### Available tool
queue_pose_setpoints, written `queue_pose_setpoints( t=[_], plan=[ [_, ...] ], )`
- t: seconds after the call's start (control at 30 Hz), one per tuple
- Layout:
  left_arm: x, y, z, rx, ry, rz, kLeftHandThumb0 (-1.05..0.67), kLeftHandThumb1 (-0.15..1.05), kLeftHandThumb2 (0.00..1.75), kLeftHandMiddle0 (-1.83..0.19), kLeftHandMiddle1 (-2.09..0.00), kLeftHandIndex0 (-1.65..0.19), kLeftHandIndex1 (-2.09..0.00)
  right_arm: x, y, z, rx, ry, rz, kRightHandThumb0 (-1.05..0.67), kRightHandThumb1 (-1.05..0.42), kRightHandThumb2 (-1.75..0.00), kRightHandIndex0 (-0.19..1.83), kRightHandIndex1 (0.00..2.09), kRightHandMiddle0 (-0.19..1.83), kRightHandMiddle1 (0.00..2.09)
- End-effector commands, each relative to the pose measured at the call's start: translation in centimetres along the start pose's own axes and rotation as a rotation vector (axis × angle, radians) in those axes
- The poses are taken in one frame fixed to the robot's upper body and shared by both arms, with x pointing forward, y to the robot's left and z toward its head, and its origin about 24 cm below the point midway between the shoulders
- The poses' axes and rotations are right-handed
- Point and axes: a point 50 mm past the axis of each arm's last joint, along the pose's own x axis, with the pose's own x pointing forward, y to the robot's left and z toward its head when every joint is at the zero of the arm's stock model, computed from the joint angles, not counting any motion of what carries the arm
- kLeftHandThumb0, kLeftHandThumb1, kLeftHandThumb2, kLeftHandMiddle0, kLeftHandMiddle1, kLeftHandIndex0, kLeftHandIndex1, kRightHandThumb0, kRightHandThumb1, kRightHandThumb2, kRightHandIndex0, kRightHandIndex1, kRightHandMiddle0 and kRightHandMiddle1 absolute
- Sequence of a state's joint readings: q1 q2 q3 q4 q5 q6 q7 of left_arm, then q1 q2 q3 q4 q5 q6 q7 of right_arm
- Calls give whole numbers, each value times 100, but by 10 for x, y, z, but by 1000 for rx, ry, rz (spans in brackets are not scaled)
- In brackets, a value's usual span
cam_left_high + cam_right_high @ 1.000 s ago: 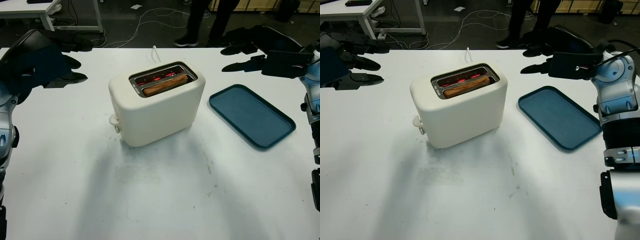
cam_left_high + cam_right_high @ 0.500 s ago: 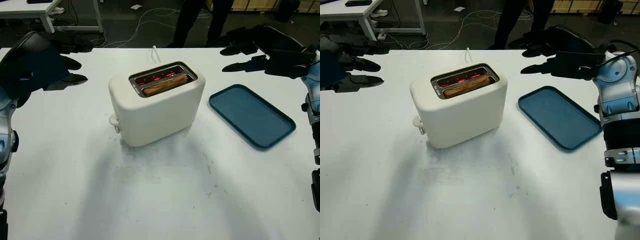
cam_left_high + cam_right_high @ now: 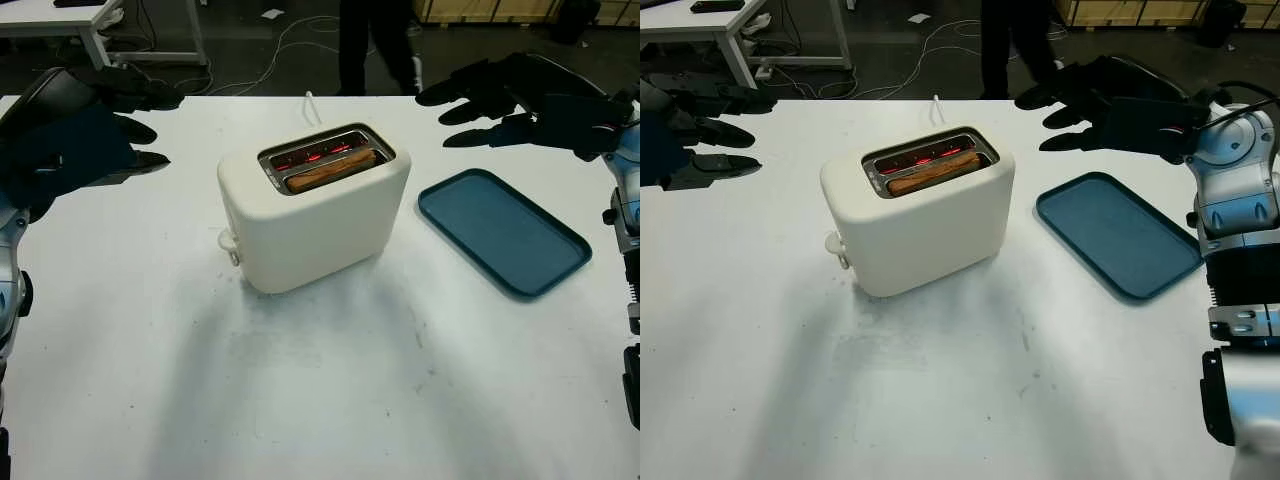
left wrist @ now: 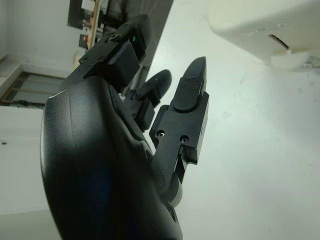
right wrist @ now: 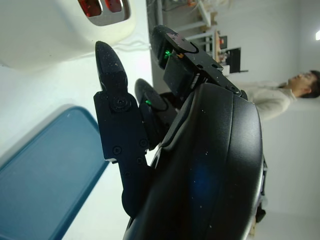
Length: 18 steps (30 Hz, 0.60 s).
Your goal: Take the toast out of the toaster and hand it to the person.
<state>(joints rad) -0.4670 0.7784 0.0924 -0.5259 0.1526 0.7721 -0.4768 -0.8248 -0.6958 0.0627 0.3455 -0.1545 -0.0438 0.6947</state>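
A cream two-slot toaster (image 3: 315, 215) stands in the middle of the white table. A browned slice of toast (image 3: 331, 171) sits down in its near slot, and the far slot glows red. My left hand (image 3: 160, 130) hangs open above the table's far left, well apart from the toaster. Over the far right, my right hand (image 3: 440, 118) is open with its fingers pointing at the toaster's top from about a hand's length away. A person's legs (image 3: 375, 45) stand behind the table's far edge.
A flat blue tray (image 3: 500, 232) lies to the right of the toaster, below my right hand. The toaster's lever knob (image 3: 229, 241) sticks out on its left end. A white cord (image 3: 308, 103) runs off the back. Cables and desks are on the floor beyond.
My right hand has shifted left towards the toaster. The person's legs behind the table have moved left. My left hand has barely drifted.
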Motion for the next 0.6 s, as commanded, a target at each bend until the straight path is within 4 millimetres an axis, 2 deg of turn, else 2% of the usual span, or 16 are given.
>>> queue_pose_setpoints(
  t=[0.0, 0.57],
  plan=[
    [-2, 1, 2, 21, 6, 7, -2, 87, 0, -64, -52, -73, -9, -3, -2, 0, -2, 8, -9, -34, -92, 0, 82, 8, 74, 4],
    [-1, 0, 2, 22, -3, 14, 4, 86, 0, -72, -54, -78, -9, -2, -2, -1, -20, -3, -36, -29, -92, -1, 81, 6, 75, 2]
  ],
)
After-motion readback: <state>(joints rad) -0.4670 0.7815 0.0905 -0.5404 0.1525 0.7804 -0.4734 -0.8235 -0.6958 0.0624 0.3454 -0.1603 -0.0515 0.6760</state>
